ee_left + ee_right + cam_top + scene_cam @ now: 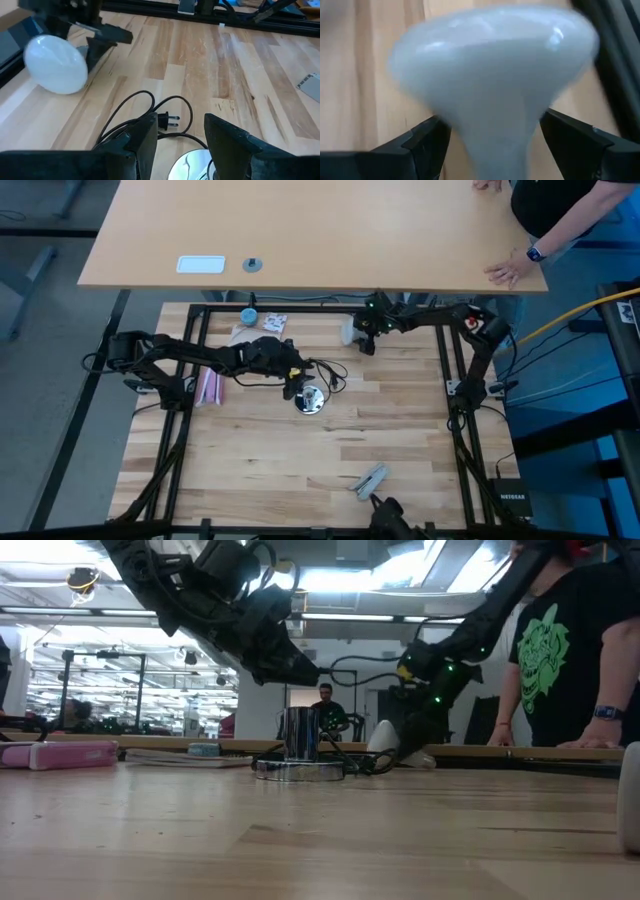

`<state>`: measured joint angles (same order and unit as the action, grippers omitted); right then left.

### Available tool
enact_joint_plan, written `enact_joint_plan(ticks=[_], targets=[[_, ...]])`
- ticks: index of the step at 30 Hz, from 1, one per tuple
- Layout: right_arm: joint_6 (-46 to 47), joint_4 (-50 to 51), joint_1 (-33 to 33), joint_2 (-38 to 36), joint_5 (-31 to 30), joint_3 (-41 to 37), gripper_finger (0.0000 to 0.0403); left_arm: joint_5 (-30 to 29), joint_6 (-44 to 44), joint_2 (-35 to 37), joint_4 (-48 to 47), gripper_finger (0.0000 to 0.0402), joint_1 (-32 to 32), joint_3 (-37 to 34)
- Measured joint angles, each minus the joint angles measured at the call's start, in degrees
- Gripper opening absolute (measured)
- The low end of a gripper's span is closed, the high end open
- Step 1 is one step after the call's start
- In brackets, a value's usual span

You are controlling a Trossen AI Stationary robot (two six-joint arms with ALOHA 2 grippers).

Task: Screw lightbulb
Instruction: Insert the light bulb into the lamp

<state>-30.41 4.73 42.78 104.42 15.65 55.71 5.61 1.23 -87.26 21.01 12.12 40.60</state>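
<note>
A: Where is the lightbulb [348, 331] from our grippers?

B: It lies on the table's far edge, neck pointing into our right gripper [490, 142], whose fingers stand wide either side, not closed on it. That arm is nearer.

A: And the left gripper [180, 137]?

B: Half open, empty, over the silver base [310, 400]; its black cord [137, 107] trails toward the bulb.

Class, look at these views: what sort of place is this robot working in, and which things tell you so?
Probably an open lab or workshop: two robot arms on a framed wooden table, long ceiling strip lights, and a person leaning on a neighbouring desk.
</note>
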Motion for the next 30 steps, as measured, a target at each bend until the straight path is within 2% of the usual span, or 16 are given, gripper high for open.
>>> enact_joint_plan(ticks=[5,11,15,21,26,30], targets=[[1.4,1.0,0.0,0.1,3.4,2.4,0.0248,0.0,-1.2,0.0,-1.1,0.0155,0.0,0.0],[1.7,3.0,-0.1,0.1,3.6,3.9,0.0169,0.0,-0.5,0.0,-1.4,0.0155,0.0,0.0],[1.7,3.9,-0.1,0.0,4.5,4.0,0.0137,0.0,1.3,0.0,-1.7,0.0155,-0.1,0.0],[1.7,4.4,-0.4,0.0,4.5,4.0,0.0128,0.0,1.8,0.0,-2.6,0.0155,-0.1,0.0],[1.6,4.3,-2.0,0.0,3.6,4.0,0.0142,0.0,1.8,0.0,-2.5,0.0155,-0.1,0.0],[0.1,4.5,-3.9,0.0,-1.1,4.0,0.0167,0.0,1.7,0.0,-2.5,0.0155,-0.1,0.0]])
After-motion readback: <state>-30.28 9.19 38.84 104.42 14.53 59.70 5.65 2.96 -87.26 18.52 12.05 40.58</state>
